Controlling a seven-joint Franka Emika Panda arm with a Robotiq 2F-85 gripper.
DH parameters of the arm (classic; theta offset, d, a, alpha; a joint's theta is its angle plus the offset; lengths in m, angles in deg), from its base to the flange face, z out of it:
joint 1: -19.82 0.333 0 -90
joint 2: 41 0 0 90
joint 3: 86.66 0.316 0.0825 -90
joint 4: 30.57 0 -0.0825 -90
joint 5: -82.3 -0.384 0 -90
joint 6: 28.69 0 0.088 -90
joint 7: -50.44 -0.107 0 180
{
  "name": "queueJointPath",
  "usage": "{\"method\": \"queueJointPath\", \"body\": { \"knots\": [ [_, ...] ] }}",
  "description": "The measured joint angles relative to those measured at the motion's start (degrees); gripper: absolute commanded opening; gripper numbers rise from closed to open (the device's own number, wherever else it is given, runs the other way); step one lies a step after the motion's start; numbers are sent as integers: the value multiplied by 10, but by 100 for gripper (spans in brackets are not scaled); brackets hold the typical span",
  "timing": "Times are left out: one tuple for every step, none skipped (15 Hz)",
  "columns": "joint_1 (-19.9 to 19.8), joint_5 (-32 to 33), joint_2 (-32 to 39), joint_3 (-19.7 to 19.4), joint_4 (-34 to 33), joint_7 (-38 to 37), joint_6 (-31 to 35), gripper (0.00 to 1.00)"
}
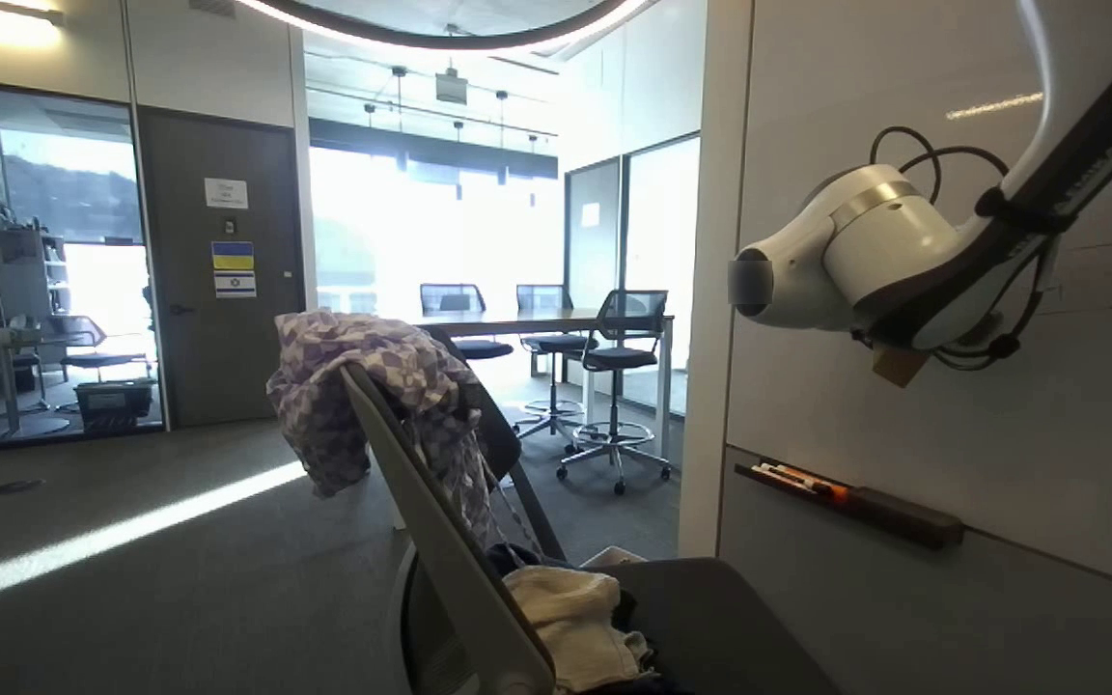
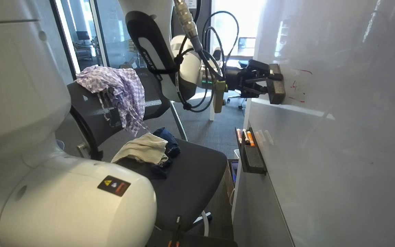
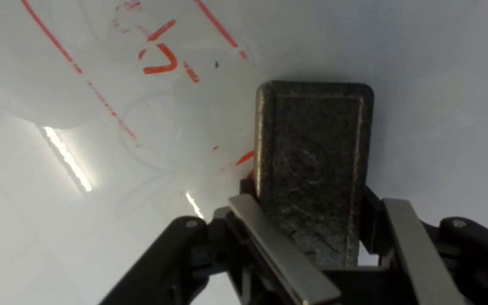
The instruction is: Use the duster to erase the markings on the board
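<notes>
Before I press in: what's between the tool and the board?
The duster, clamped in the tool, shows there in an exterior view; whether it touches the board I can't tell.

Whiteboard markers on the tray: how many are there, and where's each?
3 visible, side by side on the marker tray in an exterior view: red-and-white marker left, black-and-white marker middle, orange marker right. Others may be hidden.
</notes>
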Motion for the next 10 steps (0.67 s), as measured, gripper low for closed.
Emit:
{"method": "queueJointPath", "body": {
  "knots": [
    [1,-6,-2,2,-9,1,-9,31],
    [1,-11,-2,4,-17,2,-18,31],
    [1,-15,-2,6,-25,4,-26,31],
    [2,-16,0,9,-31,6,-36,31],
    [2,-16,4,11,-38,7,-46,31],
    [2,-17,8,14,-43,9,-54,31],
    [3,-18,14,16,-48,12,-60,31],
    [3,-18,20,18,-52,13,-66,31],
    [4,-18,27,20,-56,13,-69,31],
    [4,-19,36,22,-60,13,-69,31]
  ]
}}
